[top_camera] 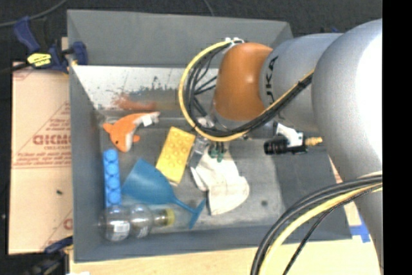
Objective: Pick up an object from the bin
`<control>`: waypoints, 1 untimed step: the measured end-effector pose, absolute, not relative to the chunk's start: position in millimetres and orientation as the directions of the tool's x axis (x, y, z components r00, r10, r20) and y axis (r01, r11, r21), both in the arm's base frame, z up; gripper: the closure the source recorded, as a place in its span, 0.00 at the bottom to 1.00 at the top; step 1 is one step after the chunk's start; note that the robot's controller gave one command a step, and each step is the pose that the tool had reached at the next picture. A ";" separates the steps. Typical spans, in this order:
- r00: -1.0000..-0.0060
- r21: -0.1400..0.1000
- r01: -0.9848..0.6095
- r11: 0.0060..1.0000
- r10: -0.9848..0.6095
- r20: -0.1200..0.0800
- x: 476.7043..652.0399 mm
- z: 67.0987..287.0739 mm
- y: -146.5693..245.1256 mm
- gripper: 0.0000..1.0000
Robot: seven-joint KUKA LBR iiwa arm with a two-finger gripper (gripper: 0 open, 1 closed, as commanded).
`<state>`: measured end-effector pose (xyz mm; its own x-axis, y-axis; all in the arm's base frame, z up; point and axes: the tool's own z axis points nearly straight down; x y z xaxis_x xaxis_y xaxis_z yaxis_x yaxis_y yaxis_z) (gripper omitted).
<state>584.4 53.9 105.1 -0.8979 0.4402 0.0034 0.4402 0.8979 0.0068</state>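
- My tool (pixel 209 152) hangs low in the middle of the bin (pixel 174 29), tucked under my orange wrist cover (pixel 241 80). Honestly can't tell from this angle whether it's open or closed.
- Right below it is a white crumpled cloth (pixel 222 187), lying on the bin floor, middle-to-right. I'm over its upper-left edge, so that's my guess for the pick.
- Just beside it on the left is a yellow sponge (pixel 175 152), lying at a slant. Touching the cloth or not, I can't say. I'd shift a bit toward the bunched-up middle of the cloth before closing, so I get a proper fold and don't nip the sponge too.
- Next out is a blue funnel (pixel 149 185), its spout pointing at the cloth's lower edge. A straight-up lift should keep the cloth from dragging it.
- Farthest off: a clear bottle (pixel 132 221) along the front wall, a blue knobbly stick (pixel 111 177) by the left wall, and an orange fish toy (pixel 125 129) at the back left. All well apart, no worries there.
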 end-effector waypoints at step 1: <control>-0.898 0.006 0.440 0.898 0.440 0.005 583.9 120.9 53.5 1.00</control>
<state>583.9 53.5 120.9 -0.8981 0.4397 0.0054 0.4397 0.8981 0.0056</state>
